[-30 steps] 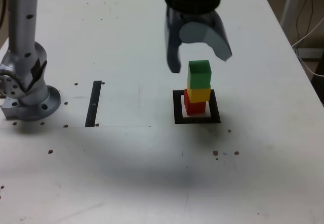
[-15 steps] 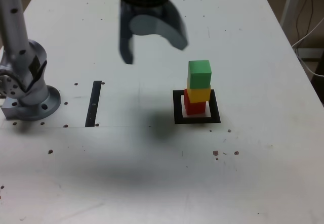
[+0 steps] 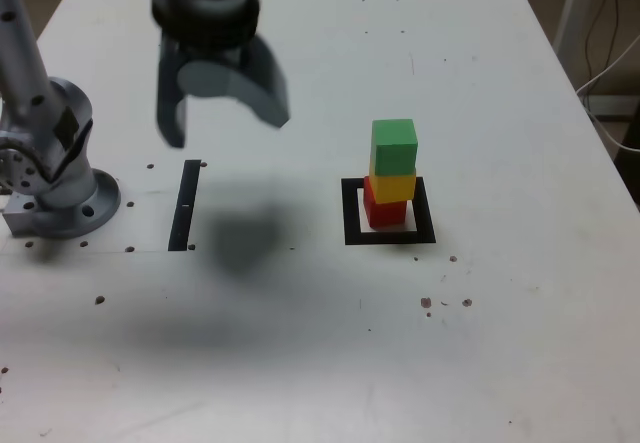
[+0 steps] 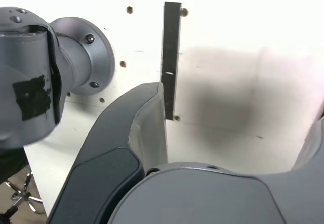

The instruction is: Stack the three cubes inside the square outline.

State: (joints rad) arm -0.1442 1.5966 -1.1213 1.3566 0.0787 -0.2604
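Three high, the stack stood inside the square tape outline.
Its red cube served as footing for the yellow cube, with the green cube on top, right of centre in the exterior view; the jaws, spread and empty, hung well to its left, presumably so as not to knock it.
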